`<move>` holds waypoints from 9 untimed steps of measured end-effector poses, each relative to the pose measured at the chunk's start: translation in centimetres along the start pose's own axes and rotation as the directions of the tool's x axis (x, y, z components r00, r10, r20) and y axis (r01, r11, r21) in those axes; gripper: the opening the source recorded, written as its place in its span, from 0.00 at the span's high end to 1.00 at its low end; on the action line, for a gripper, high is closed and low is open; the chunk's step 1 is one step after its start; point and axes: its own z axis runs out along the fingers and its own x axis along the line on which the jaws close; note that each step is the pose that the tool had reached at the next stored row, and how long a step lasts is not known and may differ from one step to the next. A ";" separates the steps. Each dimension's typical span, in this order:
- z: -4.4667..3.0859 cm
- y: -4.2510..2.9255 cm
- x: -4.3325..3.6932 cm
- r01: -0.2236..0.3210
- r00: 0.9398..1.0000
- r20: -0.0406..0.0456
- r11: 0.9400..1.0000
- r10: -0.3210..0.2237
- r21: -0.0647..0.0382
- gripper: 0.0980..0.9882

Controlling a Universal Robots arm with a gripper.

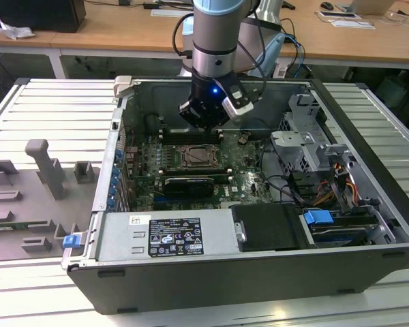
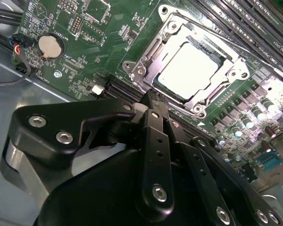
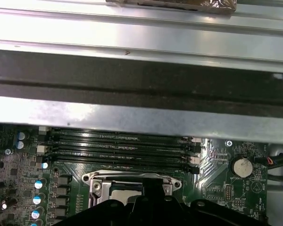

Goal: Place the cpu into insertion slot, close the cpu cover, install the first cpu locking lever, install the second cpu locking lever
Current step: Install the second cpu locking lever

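The arm holds the gripper (image 1: 203, 122) inside the open computer case (image 1: 368, 259), directly above the green circuit board (image 1: 242, 178) and just beyond the insertion slot (image 1: 198, 157), at roughly the slot's 12 o'clock in the exterior view. In the second wrist view the cpu (image 2: 187, 71) lies flat in the insertion slot (image 2: 191, 70), its pale top exposed through the central window of the cpu cover (image 2: 172, 40), which lies down over the socket as a silver frame around the chip. The gripper (image 2: 153, 101) is apart from the socket, its black fingers (image 2: 155, 141) drawn together with nothing between them, the tips pointing toward the near corner of the frame without touching it. In the first wrist view the insertion slot (image 3: 131, 184) sits just below the long black memory slots (image 3: 122, 148), with a round coin cell (image 3: 241, 166) at about 3 o'clock from the slot. On the slatted table, grey fixture blocks (image 1: 48, 170) stand right beside the case, at its 9 o'clock.
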 end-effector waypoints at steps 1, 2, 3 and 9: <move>0.00 -0.01 0.00 0.000 1.000 0.000 1.000 0.000 0.000 0.99; -0.09 -0.01 0.00 0.000 1.000 0.000 1.000 0.000 0.001 0.99; -0.22 0.01 -0.01 0.000 1.000 0.000 1.000 0.000 0.002 0.99; -1.33 0.09 -0.03 0.000 1.000 0.000 1.000 0.000 0.003 0.99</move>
